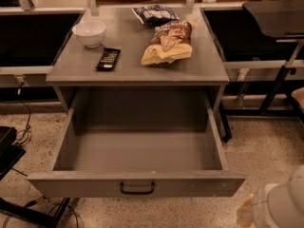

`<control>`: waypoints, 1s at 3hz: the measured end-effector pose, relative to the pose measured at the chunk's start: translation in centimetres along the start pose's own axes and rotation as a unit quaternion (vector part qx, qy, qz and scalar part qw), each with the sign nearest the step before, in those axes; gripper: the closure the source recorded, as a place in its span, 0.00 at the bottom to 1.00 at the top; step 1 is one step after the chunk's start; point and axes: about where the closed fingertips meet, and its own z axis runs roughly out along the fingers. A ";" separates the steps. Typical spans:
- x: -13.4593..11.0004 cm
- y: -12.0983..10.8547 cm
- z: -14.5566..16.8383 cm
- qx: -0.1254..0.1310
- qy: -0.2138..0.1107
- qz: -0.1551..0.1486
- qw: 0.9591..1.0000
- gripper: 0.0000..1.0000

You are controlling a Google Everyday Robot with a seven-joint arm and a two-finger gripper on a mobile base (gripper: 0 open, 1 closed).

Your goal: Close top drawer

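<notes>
The top drawer (137, 183) is a wide, deep grey drawer, pulled far out of the grey cabinet toward me. Its inside is empty. A small black bar handle (137, 189) sits centred on its front panel. No other drawers show. My gripper is partly in view. A white rounded part of it with a tan piece at its left side shows at the bottom right corner, to the right of the drawer front and apart from it.
On the cabinet top (137, 72) lie a white bowl (89, 32), a black bar-shaped packet (108, 59), a brown chip bag (167, 42) and a blue bag (154, 14). A black stand (278, 80) is at the right, black equipment (9, 151) at the left, speckled floor around.
</notes>
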 end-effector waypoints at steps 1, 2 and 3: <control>-1.2 2.4 6.1 -0.018 -0.033 -0.021 0.999 1.00; -3.0 3.1 10.4 -0.010 -0.071 -0.051 0.996 1.00; -5.1 2.2 12.7 0.009 -0.096 -0.083 0.992 1.00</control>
